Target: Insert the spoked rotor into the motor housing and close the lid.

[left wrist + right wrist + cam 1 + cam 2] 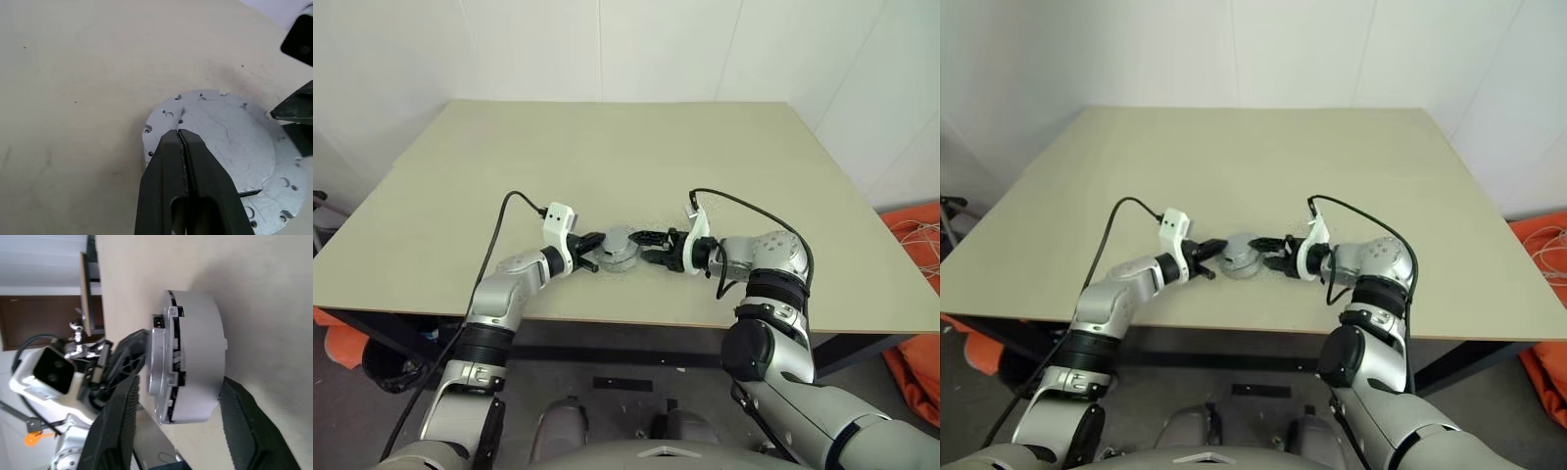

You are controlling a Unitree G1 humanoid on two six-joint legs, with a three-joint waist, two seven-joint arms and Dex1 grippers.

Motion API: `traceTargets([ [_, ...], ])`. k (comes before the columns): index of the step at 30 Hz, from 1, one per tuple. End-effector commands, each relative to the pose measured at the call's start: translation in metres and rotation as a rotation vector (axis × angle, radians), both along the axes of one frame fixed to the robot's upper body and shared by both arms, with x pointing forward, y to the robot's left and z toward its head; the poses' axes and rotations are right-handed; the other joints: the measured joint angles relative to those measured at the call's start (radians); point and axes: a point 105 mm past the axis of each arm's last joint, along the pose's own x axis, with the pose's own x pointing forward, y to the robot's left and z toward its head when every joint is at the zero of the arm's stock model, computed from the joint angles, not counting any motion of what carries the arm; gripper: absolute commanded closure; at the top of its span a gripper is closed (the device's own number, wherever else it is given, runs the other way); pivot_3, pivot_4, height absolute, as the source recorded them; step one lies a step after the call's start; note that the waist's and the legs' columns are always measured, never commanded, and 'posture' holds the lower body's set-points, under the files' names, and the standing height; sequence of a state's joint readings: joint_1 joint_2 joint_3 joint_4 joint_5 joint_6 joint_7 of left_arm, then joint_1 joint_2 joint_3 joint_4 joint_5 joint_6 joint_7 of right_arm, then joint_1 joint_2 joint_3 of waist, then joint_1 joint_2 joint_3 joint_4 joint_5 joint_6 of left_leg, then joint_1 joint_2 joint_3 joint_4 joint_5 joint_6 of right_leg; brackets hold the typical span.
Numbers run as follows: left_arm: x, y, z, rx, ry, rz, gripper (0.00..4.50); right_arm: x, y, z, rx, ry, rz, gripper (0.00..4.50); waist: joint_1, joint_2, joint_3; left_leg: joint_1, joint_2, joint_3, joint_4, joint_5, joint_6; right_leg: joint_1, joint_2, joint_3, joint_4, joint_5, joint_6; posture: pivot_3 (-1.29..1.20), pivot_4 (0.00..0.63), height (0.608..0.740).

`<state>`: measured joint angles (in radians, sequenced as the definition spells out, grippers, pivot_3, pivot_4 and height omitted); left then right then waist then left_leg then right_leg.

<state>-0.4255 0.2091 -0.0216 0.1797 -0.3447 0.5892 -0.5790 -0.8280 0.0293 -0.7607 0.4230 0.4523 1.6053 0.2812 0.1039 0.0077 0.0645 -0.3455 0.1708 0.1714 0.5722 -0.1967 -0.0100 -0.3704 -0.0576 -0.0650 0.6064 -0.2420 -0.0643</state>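
The motor housing [200,357], a short silver cylinder, stands near the table's front edge, between my two grippers [619,247]. The lid [230,142], a silver disc with small holes, lies on top of it, and a thin dark seam shows between the two in the right wrist view. The spoked rotor is hidden. My left gripper [180,133] is shut, its tips pressed against the lid's top near the rim. My right gripper [178,382] stands open around the housing, one finger by the base, the other a little off the lid's side.
The beige table [607,157] stretches bare behind and to both sides of the housing. Its front edge runs just under my wrists. Orange cloth [915,235] lies on the floor past the right edge. Black cables loop over both forearms.
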Motion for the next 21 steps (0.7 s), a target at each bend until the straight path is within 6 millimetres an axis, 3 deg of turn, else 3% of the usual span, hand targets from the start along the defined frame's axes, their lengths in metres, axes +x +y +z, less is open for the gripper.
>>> traceTargets([
  [1, -0.01, -0.015, -0.016, 0.008, 0.072, -0.064, 4.5, 0.003, 0.023, 0.038, 0.122, -0.116, 0.079, 1.55, 0.003, 0.0, 0.0, 0.0, 0.0, 0.0, 0.0, 0.0, 0.0, 0.0, 0.0, 0.0, 0.0, 0.0, 0.0, 0.0, 0.0, 0.74],
  [9, -0.01, -0.015, -0.016, 0.006, 0.069, -0.06, 4.5, 0.0, 0.029, 0.038, 0.122, -0.12, 0.107, 1.55, 0.002, 0.0, 0.0, 0.0, 0.0, 0.0, 0.0, 0.0, 0.0, 0.0, 0.0, 0.0, 0.0, 0.0, 0.0, 0.0, 0.0, 0.74],
  [21, -0.009, -0.015, -0.015, 0.004, 0.066, -0.058, 4.5, -0.008, 0.032, 0.018, 0.013, -0.076, 0.145, 1.55, -0.005, 0.0, 0.0, 0.0, 0.0, 0.0, -0.001, 0.001, -0.001, 0.0, 0.0, 0.0, 0.0, -0.001, 0.001, 0.0, 0.0, 0.74],
])
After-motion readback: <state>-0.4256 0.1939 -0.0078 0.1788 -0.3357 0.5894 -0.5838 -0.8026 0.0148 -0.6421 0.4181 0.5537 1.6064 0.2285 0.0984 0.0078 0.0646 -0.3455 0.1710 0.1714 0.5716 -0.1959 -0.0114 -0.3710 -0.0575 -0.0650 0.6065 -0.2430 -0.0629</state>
